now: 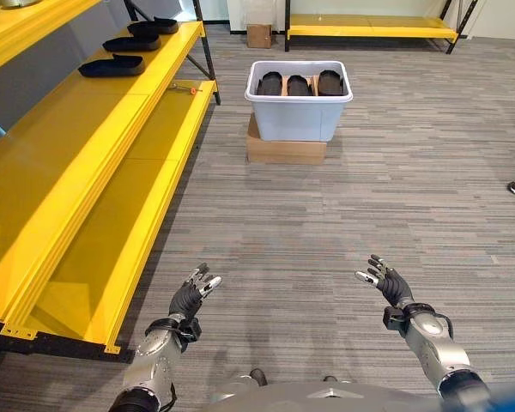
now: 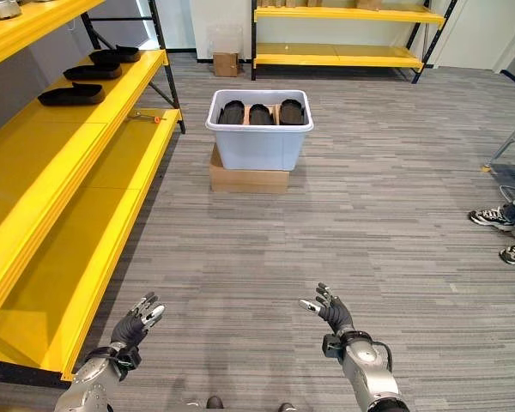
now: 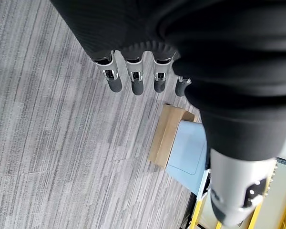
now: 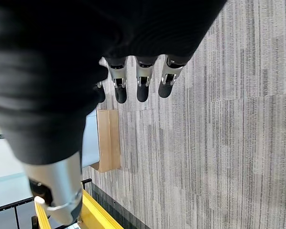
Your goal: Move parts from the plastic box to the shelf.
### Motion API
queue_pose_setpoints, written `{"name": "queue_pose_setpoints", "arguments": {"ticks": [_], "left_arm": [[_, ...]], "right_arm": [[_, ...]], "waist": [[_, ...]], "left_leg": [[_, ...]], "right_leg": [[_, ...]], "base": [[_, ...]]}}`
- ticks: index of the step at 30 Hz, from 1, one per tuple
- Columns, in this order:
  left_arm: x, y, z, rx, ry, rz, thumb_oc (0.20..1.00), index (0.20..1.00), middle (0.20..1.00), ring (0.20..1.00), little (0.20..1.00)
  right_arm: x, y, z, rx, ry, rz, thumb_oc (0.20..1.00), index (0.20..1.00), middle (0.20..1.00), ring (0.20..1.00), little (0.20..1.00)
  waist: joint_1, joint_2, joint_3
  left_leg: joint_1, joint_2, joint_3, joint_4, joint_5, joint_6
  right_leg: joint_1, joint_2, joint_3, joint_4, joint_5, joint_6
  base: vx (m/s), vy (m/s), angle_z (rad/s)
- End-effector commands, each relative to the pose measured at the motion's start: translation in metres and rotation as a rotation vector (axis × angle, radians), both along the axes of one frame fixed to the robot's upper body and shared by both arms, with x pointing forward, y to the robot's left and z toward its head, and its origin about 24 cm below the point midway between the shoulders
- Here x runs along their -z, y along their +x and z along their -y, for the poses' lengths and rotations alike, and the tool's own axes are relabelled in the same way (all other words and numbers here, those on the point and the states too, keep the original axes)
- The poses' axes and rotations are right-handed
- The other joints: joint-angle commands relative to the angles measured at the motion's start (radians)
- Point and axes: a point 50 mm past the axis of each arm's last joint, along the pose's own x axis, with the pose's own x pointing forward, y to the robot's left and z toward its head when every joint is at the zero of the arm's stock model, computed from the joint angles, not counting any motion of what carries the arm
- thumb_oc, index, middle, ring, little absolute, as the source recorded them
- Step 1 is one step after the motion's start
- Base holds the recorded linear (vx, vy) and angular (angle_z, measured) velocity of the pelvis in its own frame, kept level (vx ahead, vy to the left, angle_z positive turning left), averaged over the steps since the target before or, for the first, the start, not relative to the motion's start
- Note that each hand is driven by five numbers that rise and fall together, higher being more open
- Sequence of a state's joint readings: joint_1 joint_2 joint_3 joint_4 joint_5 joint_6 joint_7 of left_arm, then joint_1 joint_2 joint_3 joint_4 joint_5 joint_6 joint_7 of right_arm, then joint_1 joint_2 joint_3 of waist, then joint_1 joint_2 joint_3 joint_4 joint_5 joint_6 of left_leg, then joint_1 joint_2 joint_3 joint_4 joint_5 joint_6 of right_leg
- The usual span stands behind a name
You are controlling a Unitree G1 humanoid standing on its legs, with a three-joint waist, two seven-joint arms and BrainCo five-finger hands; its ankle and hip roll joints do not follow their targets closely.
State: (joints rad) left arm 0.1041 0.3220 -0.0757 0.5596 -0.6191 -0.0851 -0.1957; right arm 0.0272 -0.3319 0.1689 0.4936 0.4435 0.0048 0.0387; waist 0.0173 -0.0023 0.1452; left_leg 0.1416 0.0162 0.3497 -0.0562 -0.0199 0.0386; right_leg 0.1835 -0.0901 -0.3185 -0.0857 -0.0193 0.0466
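Approach to the box, both hands empty

Left hand (image 1: 189,298) and right hand (image 1: 391,286) held fingers wide, well short of the box (image 1: 298,116); its parts (image 1: 299,84) awaited transfer to the shelf (image 1: 86,163).

Three black parts (image 1: 299,84) upright in the pale box (image 1: 299,120).

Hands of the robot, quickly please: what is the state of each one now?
Left hand: open, fingers relaxed, holding nothing, above the carpet.
Right hand: open, fingers relaxed, holding nothing, above the carpet.
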Motion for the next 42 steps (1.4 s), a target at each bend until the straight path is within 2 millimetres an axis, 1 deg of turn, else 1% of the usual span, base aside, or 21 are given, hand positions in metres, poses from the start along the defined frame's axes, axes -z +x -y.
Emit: {"name": "queue_pose_setpoints", "arguments": {"ticks": [1,3,5,6,7,12,15,18,21,23,30,34,35,37,39,41,42], "left_arm": [[-0.011,0.014,0.000,0.012,-0.027,0.080,1.000,1.000,1.000,1.000,1.000],[-0.013,0.015,0.001,0.020,-0.052,0.097,1.000,1.000,1.000,1.000,1.000],[-0.016,0.016,0.003,0.052,-0.052,0.110,1.000,1.000,1.000,1.000,1.000],[-0.015,0.016,0.003,0.046,-0.045,0.098,1.000,1.000,1.000,1.000,1.000],[-0.014,0.016,0.002,0.034,-0.041,0.089,1.000,1.000,1.000,1.000,1.000],[-0.011,0.015,-0.002,-0.036,-0.060,0.079,1.000,1.000,1.000,1.000,1.000],[-0.014,0.016,-0.002,-0.063,-0.100,0.100,1.000,1.000,1.000,1.000,1.000],[-0.015,0.019,0.001,-0.055,-0.105,0.101,1.000,1.000,1.000,1.000,1.000],[-0.016,0.021,0.002,-0.042,-0.077,0.105,1.000,1.000,1.000,1.000,1.000],[-0.017,0.022,0.003,-0.034,-0.076,0.108,1.000,1.000,1.000,1.000,1.000],[-0.015,0.021,0.004,-0.029,-0.052,0.092,1.000,1.000,1.000,1.000,1.000],[-0.021,0.025,0.005,0.023,-0.038,0.137,1.000,1.000,1.000,1.000,1.000],[-0.025,0.028,0.008,0.067,-0.037,0.156,1.000,1.000,1.000,1.000,1.000],[-0.027,0.030,0.010,0.102,-0.040,0.163,1.000,1.000,1.000,1.000,1.000],[-0.027,0.032,0.011,0.116,-0.045,0.156,1.000,1.000,1.000,1.000,1.000],[-0.026,0.034,0.012,0.138,-0.024,0.140,1.000,1.000,1.000,1.000,1.000],[-0.025,0.034,0.013,0.159,-0.017,0.126,1.000,1.000,1.000,1.000,1.000]], "right_arm": [[-0.020,0.020,0.000,-0.064,-0.072,0.116,1.000,1.000,1.000,1.000,1.000],[-0.021,0.021,0.000,-0.090,-0.100,0.122,1.000,1.000,1.000,1.000,1.000],[-0.022,0.021,-0.001,-0.077,-0.053,0.117,1.000,1.000,1.000,1.000,1.000],[-0.020,0.020,-0.004,-0.063,0.038,0.101,1.000,1.000,1.000,1.000,1.000],[-0.020,0.020,-0.004,-0.063,0.045,0.105,1.000,1.000,1.000,1.000,1.000],[-0.023,0.022,-0.004,-0.082,-0.021,0.130,1.000,1.000,1.000,1.000,1.000],[-0.024,0.023,-0.004,-0.074,-0.019,0.132,1.000,1.000,1.000,1.000,1.000],[-0.023,0.023,-0.003,-0.070,-0.026,0.126,1.000,1.000,1.000,1.000,1.000],[-0.022,0.023,-0.006,-0.054,0.047,0.116,1.000,1.000,1.000,1.000,1.000],[-0.023,0.022,-0.007,-0.051,0.061,0.125,1.000,1.000,1.000,1.000,1.000],[-0.020,0.020,-0.004,-0.040,0.021,0.104,1.000,1.000,1.000,1.000,1.000],[-0.020,0.018,0.002,-0.044,-0.008,0.098,1.000,1.000,1.000,1.000,1.000],[-0.022,0.017,0.007,-0.052,-0.059,0.115,1.000,1.000,1.000,1.000,1.000],[-0.024,0.018,0.009,-0.053,-0.110,0.133,1.000,1.000,1.000,1.000,1.000],[-0.027,0.020,0.012,-0.037,-0.120,0.142,1.000,1.000,1.000,1.000,1.000],[-0.030,0.024,0.013,-0.012,-0.114,0.154,1.000,1.000,1.000,1.000,1.000],[-0.033,0.027,0.012,-0.003,-0.110,0.167,1.000,1.000,1.000,1.000,1.000]], "waist": [[0.017,-0.010,-0.027],[0.018,-0.012,-0.025],[0.018,-0.014,-0.022],[0.018,-0.014,-0.020],[0.018,-0.015,-0.019],[0.025,-0.016,-0.022],[0.031,-0.018,-0.017],[0.034,-0.021,-0.014],[0.034,-0.022,-0.013],[0.032,-0.021,-0.011],[0.031,-0.025,-0.017],[0.026,-0.026,-0.013],[0.022,-0.026,-0.009],[0.020,-0.027,-0.006],[0.013,-0.028,0.002],[0.005,-0.029,0.014],[0.005,-0.026,0.024]], "left_leg": [[-0.011,0.090,-0.001,0.053,-0.018,-0.085],[-0.013,0.090,-0.001,0.054,-0.017,-0.085],[-0.014,0.091,0.000,0.052,-0.015,-0.084],[-0.012,0.091,0.002,0.049,-0.013,-0.083],[-0.009,0.090,0.002,0.047,-0.013,-0.083],[-0.007,0.084,-0.004,0.044,-0.015,-0.079],[-0.011,0.084,-0.007,0.054,-0.018,-0.076],[-0.013,0.084,-0.011,0.062,-0.021,-0.074],[-0.011,0.083,-0.013,0.063,-0.022,-0.073],[-0.011,0.083,-0.011,0.066,-0.024,-0.072],[-0.004,0.075,-0.007,0.063,-0.028,-0.070],[-0.007,0.071,-0.008,0.075,-0.033,-0.065],[-0.012,0.065,-0.008,0.081,-0.036,-0.054],[-0.018,0.060,-0.006,0.085,-0.039,-0.045],[-0.024,0.046,-0.002,0.087,-0.043,-0.026],[-0.027,0.024,0.004,0.083,-0.052,0.002],[-0.029,0.015,0.008,0.085,-0.057,0.018]], "right_leg": [[-0.040,-0.091,-0.017,0.042,0.034,0.080],[-0.042,-0.093,-0.017,0.043,0.035,0.081],[-0.045,-0.094,-0.018,0.047,0.034,0.081],[-0.045,-0.094,-0.019,0.048,0.035,0.082],[-0.044,-0.094,-0.020,0.049,0.035,0.083],[-0.042,-0.098,-0.025,0.051,0.034,0.085],[-0.041,-0.098,-0.025,0.061,0.028,0.082],[-0.038,-0.098,-0.025,0.066,0.025,0.081],[-0.038,-0.098,-0.024,0.070,0.024,0.081],[-0.039,-0.098,-0.024,0.074,0.022,0.081],[-0.035,-0.098,-0.027,0.065,0.029,0.085],[-0.041,-0.101,-0.016,0.084,0.023,0.084],[-0.050,-0.104,-0.006,0.122,0.007,0.085],[-0.062,-0.105,-0.002,0.159,-0.007,0.086],[-0.094,-0.105,0.005,0.242,-0.014,0.092],[-0.176,-0.116,0.006,0.408,0.006,0.115],[-0.240,-0.145,-0.004,0.533,0.032,0.133]], "base": [[0.00,0.000,0.00],[0.00,0.000,0.00],[0.00,0.000,0.00],[0.00,0.000,0.00],[0.00,0.000,0.00],[0.00,0.000,0.00],[0.00,0.000,0.00],[0.00,0.000,0.00],[0.00,0.006,0.03],[0.00,0.012,0.06],[0.00,0.035,0.02],[0.01,0.136,0.01],[0.00,0.217,0.03],[-0.02,0.187,0.08],[-0.04,0.202,0.08],[-0.03,0.227,0.06],[-0.02,0.193,0.07]]}}
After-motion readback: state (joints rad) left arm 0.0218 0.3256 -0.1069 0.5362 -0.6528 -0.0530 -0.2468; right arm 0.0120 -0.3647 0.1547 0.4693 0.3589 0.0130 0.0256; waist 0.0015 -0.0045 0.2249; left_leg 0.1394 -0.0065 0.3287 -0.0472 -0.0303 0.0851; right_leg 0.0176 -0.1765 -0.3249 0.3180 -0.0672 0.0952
